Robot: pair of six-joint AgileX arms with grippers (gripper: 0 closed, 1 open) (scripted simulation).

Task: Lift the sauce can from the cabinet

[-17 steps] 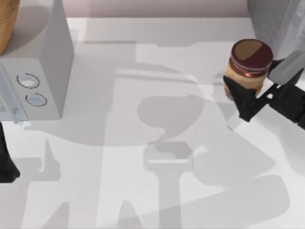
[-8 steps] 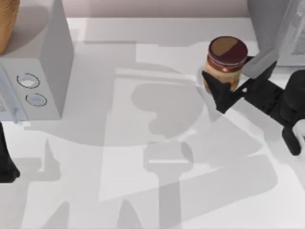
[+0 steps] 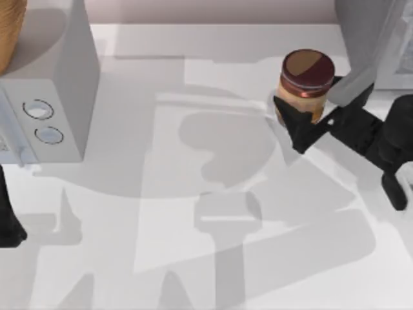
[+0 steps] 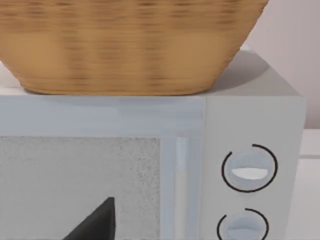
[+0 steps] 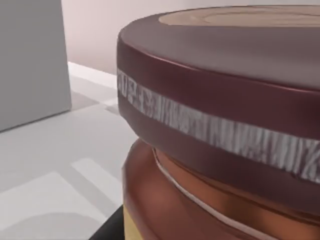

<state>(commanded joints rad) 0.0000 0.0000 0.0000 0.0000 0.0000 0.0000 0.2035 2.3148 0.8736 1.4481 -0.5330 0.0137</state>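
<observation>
Partly behind the right tool [image 3: 308, 116] gripping it, sauce can [image 3: 306, 81], its base hidden.

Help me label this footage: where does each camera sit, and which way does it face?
Top view: above the table, facing down; right gripper holds the sauce can, left arm at the left edge.
Left wrist view: faces the dialled box under a basket; one dark finger shows.
Right wrist view: close against the sauce can.
Top and right wrist views share the can.
</observation>
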